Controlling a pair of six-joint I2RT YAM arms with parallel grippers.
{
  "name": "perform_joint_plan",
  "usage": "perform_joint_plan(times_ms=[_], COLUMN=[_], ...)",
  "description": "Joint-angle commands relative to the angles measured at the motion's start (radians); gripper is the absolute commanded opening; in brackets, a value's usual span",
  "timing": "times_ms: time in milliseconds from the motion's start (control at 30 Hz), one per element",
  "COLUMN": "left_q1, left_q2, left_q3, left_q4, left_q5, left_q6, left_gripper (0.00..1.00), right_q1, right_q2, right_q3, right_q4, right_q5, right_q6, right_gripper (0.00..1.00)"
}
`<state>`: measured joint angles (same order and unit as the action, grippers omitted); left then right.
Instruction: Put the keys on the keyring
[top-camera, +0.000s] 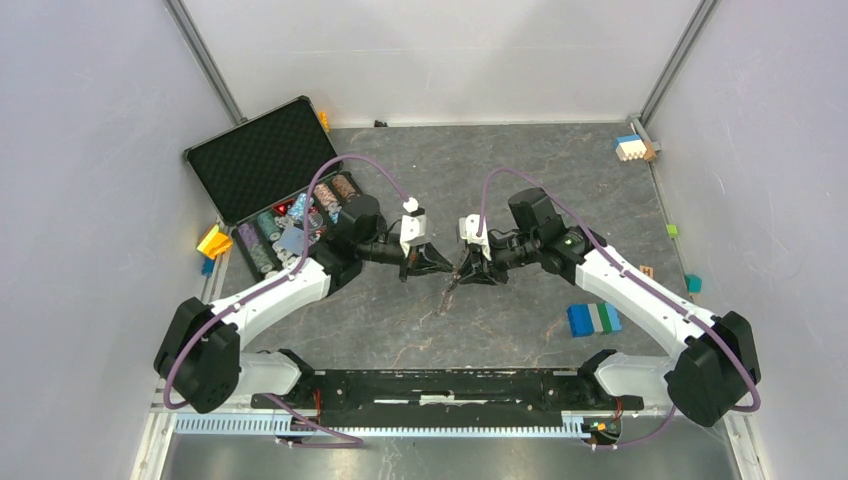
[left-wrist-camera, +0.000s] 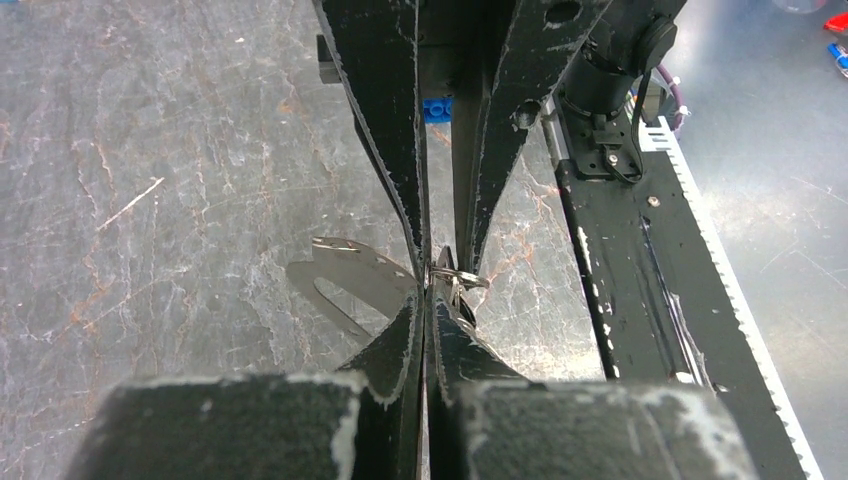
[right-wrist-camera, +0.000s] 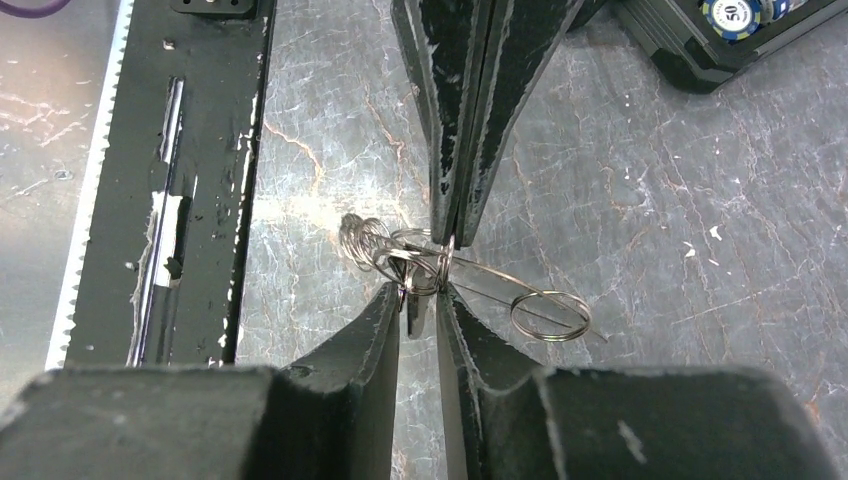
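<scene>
Along the near edge of the table (top-camera: 520, 180) runs the black rail (top-camera: 440, 385) that carries both arm bases. Just past it, over the middle of the dark stone-patterned top, the two arms meet tip to tip. The left gripper (left-wrist-camera: 426, 298) is clenched tight, and a key (left-wrist-camera: 365, 272), a flat grey piece with a jagged edge, juts sideways from its tips above the tabletop. The right gripper (right-wrist-camera: 418, 290) faces it with its jaws a narrow slit apart around a small silver piece (right-wrist-camera: 416, 312). I cannot tell whether that piece is gripped, or whether it is a key. A bunch of thin wire rings (right-wrist-camera: 365, 240) hangs where the tips meet, and a larger wire loop (right-wrist-camera: 548, 315) trails off from it.

Further right lies a blue, green and white block (top-camera: 593, 318). To the left an open black case (top-camera: 262, 160) holds poker chips (top-camera: 262, 240); one chip (right-wrist-camera: 735, 12) reads "50". A yellow block (top-camera: 213, 241) sits beside the case. Small coloured blocks (top-camera: 632, 148) stand at the far right corner.
</scene>
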<state>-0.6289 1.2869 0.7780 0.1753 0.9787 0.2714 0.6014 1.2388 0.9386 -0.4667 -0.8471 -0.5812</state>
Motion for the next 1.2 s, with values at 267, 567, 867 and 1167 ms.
perform_joint_plan(times_ms=[267, 567, 867, 1167], left_q1=[0.020, 0.020, 0.027, 0.027], left_q2=[-0.030, -0.021, -0.022, -0.011], left_q3=[-0.029, -0.052, -0.073, -0.095], left_q4=[0.173, 0.266, 0.334, 0.411], left_q5=[0.048, 0.061, 0.067, 0.064], left_q6=[-0.113, -0.181, -0.221, -0.262], left_gripper=[0.02, 0.02, 0.02, 0.02], right_q1=[-0.006, -0.006, -0.006, -0.003], right_q2=[0.013, 0.024, 0.022, 0.032], right_q3=[-0.011, -0.006, -0.004, -0.001], right_q4=[0.011, 0.016, 0.007, 0.013], right_q5=[-0.010, -0.008, -0.003, -0.017], right_q6=[-0.004, -0.002, -0.007, 0.005], right_gripper=[0.25, 0.16, 0.12, 0.12])
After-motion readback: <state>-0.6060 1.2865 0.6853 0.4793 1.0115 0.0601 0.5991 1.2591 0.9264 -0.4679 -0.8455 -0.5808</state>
